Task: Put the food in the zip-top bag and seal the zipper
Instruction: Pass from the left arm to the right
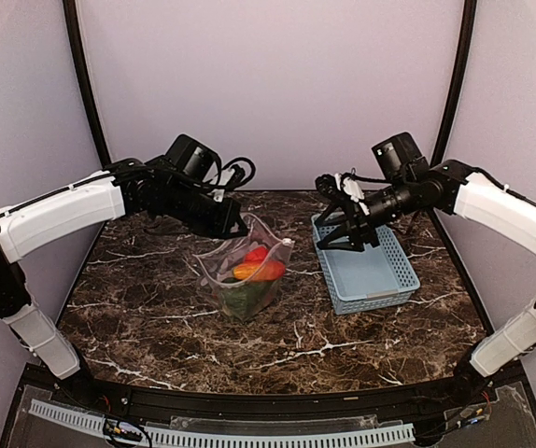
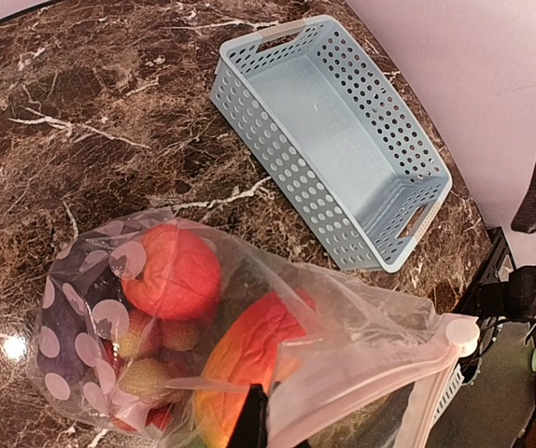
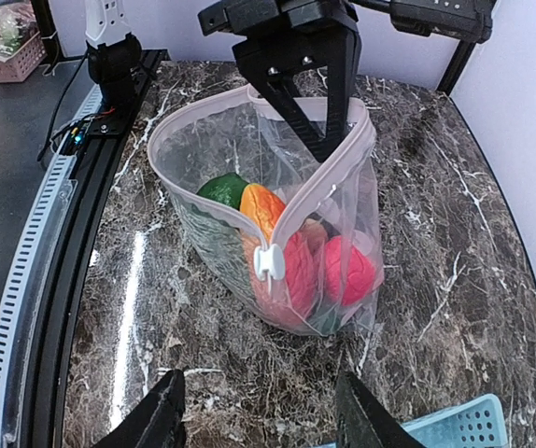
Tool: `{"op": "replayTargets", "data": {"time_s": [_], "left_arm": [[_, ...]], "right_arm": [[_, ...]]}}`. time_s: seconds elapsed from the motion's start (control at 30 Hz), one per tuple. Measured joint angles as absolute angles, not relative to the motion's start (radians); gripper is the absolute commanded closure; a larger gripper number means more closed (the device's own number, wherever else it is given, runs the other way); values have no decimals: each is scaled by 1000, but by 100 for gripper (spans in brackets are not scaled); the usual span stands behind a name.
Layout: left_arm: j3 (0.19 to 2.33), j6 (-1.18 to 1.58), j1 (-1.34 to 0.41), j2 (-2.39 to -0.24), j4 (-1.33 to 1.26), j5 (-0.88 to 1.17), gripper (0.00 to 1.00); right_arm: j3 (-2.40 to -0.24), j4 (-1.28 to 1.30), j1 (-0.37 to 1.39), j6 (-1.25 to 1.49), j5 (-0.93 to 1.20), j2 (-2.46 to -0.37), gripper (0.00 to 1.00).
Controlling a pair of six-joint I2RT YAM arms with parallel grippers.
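Note:
The zip-top bag (image 1: 246,273) stands open on the marble table with the food inside. In the left wrist view I see the red tomato (image 2: 175,271), the red-orange pepper (image 2: 249,350) and berries (image 2: 147,369) through the bag (image 2: 361,327). My left gripper (image 1: 233,222) is shut on the bag's rim (image 2: 257,422) and holds the mouth up. In the right wrist view the bag (image 3: 212,238) shows a green piece (image 3: 221,189), the pepper (image 3: 263,207) and the tomato (image 3: 347,271). The zipper (image 3: 329,182) is open, its white slider (image 3: 269,262) at the right end. My right gripper (image 3: 263,420) is open and empty, a short way from the bag, above the basket (image 1: 366,266).
The light-blue lattice basket (image 2: 333,131) lies empty to the right of the bag; its corner shows in the right wrist view (image 3: 478,425). The table's near edge with a cable rail (image 3: 25,299) is close to the bag's left side in that view.

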State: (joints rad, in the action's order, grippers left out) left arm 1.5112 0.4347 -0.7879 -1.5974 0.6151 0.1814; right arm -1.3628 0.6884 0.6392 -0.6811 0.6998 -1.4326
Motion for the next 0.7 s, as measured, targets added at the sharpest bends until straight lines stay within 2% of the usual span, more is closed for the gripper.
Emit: {"op": "replayTargets", "data": {"time_s": [0.23,0.7], "left_arm": [[1511,435,-788,-1602,615,187,99],[1511,435,-787,-1603,615,187,99]], "right_arm": [[-1344,616,634,-657,739,-1495,49],[-1377,582,636,-657,800,-1621,57]]}}
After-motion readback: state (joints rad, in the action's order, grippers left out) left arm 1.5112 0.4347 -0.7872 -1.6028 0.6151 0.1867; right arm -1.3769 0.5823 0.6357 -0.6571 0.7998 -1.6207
